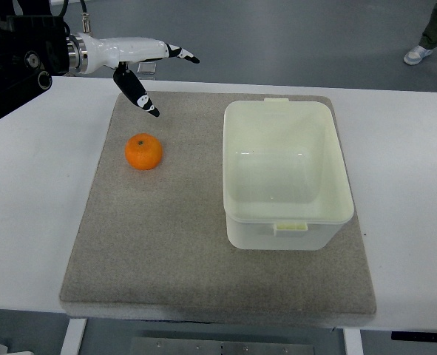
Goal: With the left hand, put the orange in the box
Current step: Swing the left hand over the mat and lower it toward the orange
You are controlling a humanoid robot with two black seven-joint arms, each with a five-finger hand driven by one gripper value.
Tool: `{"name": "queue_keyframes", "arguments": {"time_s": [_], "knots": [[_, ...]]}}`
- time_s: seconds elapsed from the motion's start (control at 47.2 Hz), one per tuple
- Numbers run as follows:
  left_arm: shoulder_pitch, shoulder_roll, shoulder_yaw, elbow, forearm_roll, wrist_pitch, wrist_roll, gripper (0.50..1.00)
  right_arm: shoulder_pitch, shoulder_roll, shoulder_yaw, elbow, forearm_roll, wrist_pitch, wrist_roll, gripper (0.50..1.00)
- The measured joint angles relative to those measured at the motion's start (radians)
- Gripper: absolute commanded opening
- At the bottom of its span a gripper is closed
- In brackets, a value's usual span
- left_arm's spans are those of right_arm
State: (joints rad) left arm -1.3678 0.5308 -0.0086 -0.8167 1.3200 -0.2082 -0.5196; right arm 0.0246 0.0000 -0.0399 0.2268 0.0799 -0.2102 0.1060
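One orange (pixel 143 151) sits on the left part of a grey mat (pixel 166 251), stem dimple up, clear of everything else. It lies below and slightly right of the left hand (pixel 133 63), which reaches in from the upper left corner over the far edge of the table (pixel 26 214). The white, black-tipped fingers (pixel 141 96) are spread wide and hold nothing: one slants down toward the orange, its tip near the fruit but plainly apart from it, while the other stretches out to the right, well above the mat's far edge. To the right of the orange, well apart from it, stands an open pale box (pixel 288 174) with nothing visible inside. The arm's dark housing is cut off by the left and top edges, so its upper joints cannot be seen. At the top right corner a person's shoe (pixel 417 54) and trouser leg are partly cut off on the floor. A small clear object behind the hand is too hidden to identify.
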Motion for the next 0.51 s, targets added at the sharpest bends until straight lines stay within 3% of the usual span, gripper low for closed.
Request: {"name": "queue_keyframes", "arguments": {"time_s": [0.169,0.508], "knots": [[-0.001,0.047,0.015,-0.044,0.035,-0.001,-0.085,0.981,0.0,0.0,0.0,0.0,0.0,0.0,0.0,0.944],[-0.01,0.137,0.086,-0.125,0.268,0.007,-0.092,0.969,0.0,0.0,0.0,0.0,0.0,0.0,0.0,0.944]]}}
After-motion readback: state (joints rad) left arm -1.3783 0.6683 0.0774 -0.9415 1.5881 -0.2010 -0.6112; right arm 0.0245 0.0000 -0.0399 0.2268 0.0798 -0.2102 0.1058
